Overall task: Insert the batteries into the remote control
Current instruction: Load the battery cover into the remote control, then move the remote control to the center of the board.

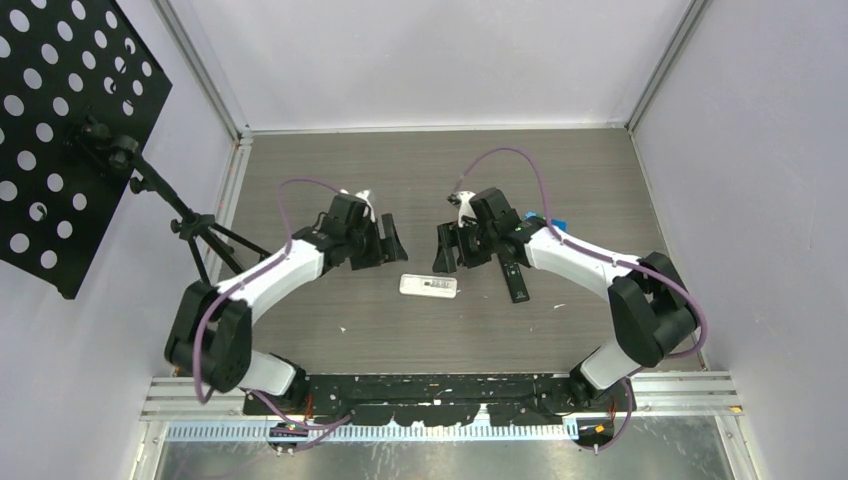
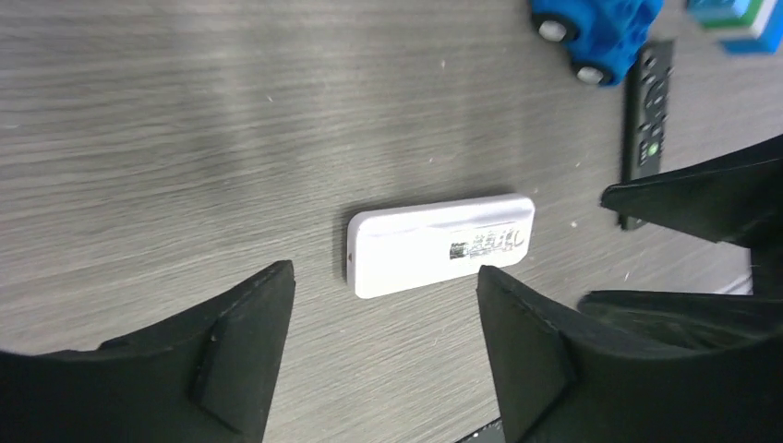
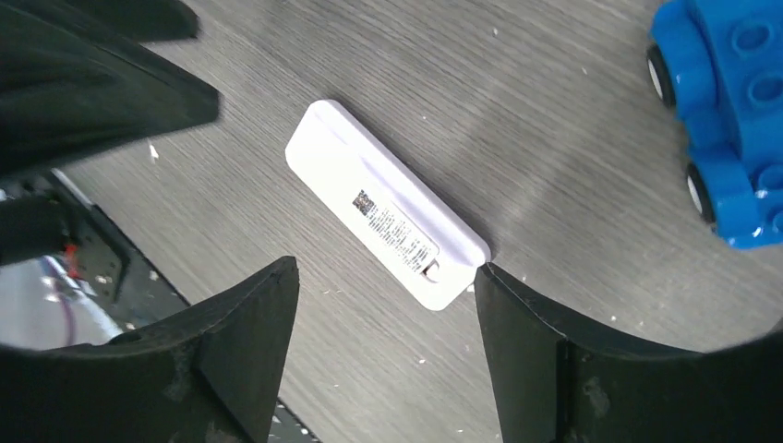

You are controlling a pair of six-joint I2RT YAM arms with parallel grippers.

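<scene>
1. Grey wood-grain worktop (image 1: 420, 170) inside a pale-walled booth, with a black perforated panel on a stand (image 1: 70, 130) at the upper left of the top view.
2. Slim white rectangular plastic remote control (image 1: 428, 285) lying flat at mid-frame between the two arms, well apart from both. Printed label and small latch notch facing up, so probably back side up with the cover seated, though not certain.
3. Batteries: none made out in any view, whether on the worktop or in a pincer.
4. Left pincer (image 2: 383, 277) spread wide above the white remote, holding nothing and touching nothing.
5. Right pincer (image 3: 386, 269) likewise spread wide and empty, poised over the same remote from the opposite side.
6. Off to the right of mid-frame, a narrow black button-faced remote (image 2: 646, 111) and a blue plastic toy car (image 3: 729, 111). Neither seems part of the job.
7. Step in hand, as a judgement: getting the battery cover off, very early in the task.
8. To do it well:
   - Steady the plain end with one pincer, pressing straight down and lightly, since a smooth case on a smooth worktop looks prone to skidding.
   - Work the notch end with a single fingertip of the other pincer, along the long axis.
   - Avoid squeezing across the cover, which would likely jam it.
   - Find the batteries before lifting anything.
</scene>
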